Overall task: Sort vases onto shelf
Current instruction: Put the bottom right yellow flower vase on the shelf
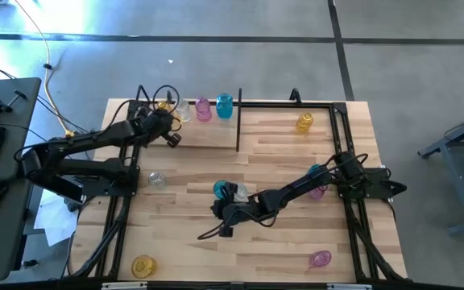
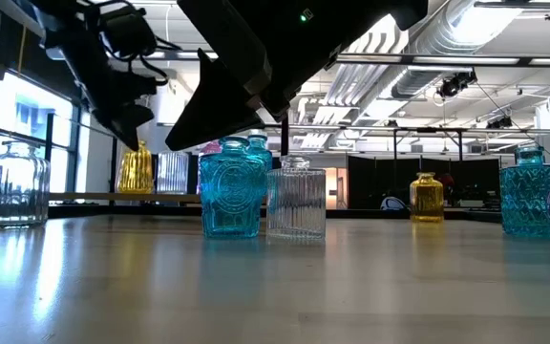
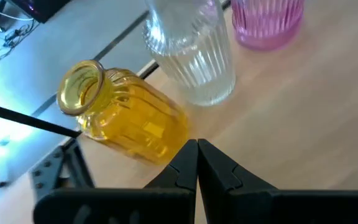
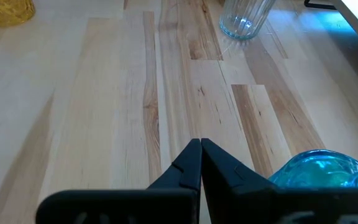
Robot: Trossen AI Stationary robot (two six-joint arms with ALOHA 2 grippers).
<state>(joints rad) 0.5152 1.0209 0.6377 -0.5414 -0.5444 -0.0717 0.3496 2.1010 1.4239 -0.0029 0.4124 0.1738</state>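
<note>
The shelf is a raised wooden board at the table's far left. On it a yellow vase, a clear vase, a pink vase and a teal vase stand upright in a row. My left gripper is shut, just near of the yellow vase. My right gripper is shut and hovers mid-table beside a teal vase, which stands next to a clear ribbed vase. My left gripper has its shut fingertips right beside the yellow vase's lower body, coming slanting from above on the near side. Whether they touch it I cannot tell. The vase stands on the shelf planks.
A yellow vase stands on the table, right of the shelf. Loose on the table are a clear vase, a yellow vase, a pink vase, and a teal vase and a pink vase by the right arm. Bare wood lies at the middle near side.
</note>
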